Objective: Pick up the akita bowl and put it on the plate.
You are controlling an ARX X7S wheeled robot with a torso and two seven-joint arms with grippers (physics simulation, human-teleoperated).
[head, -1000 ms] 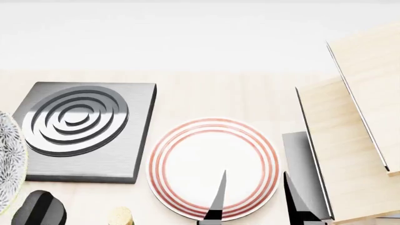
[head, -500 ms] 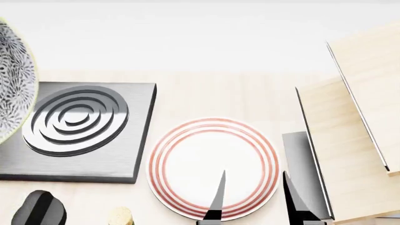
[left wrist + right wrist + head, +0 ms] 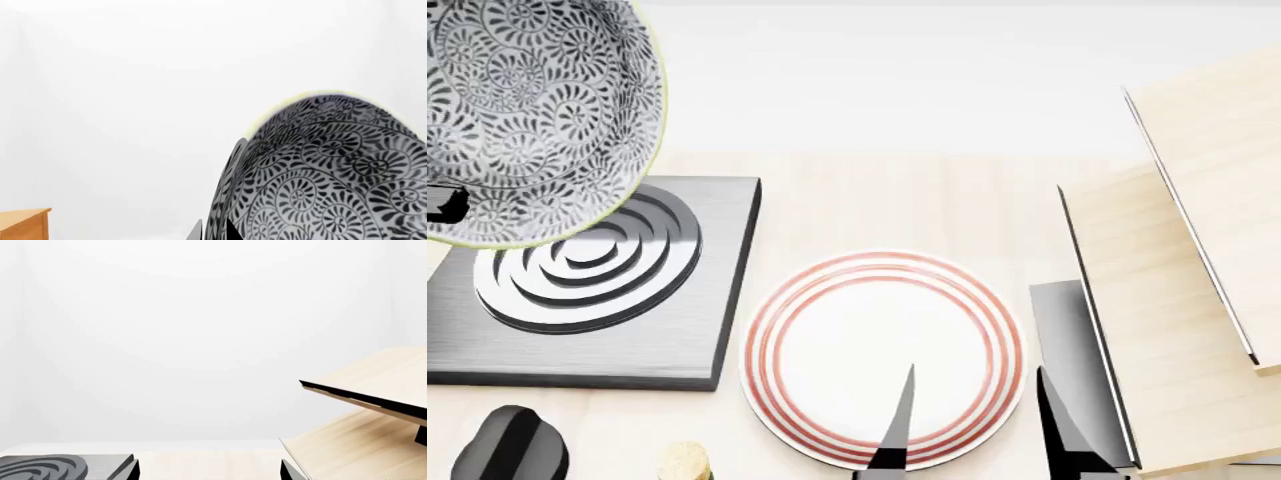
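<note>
Left claw [image 3: 213, 232] grips the akita bowl [image 3: 534, 120] aloft over the burner [image 3: 594, 290]; the plate [image 3: 881, 360] lies right and nearer

Above the plate [image 3: 881, 358] lies open room, flanked by burner [image 3: 594, 285] and wooden panels [image 3: 1174, 300].

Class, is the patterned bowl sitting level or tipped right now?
Tipped: the akita bowl is airborne, its patterned inside facing the head camera.
</note>
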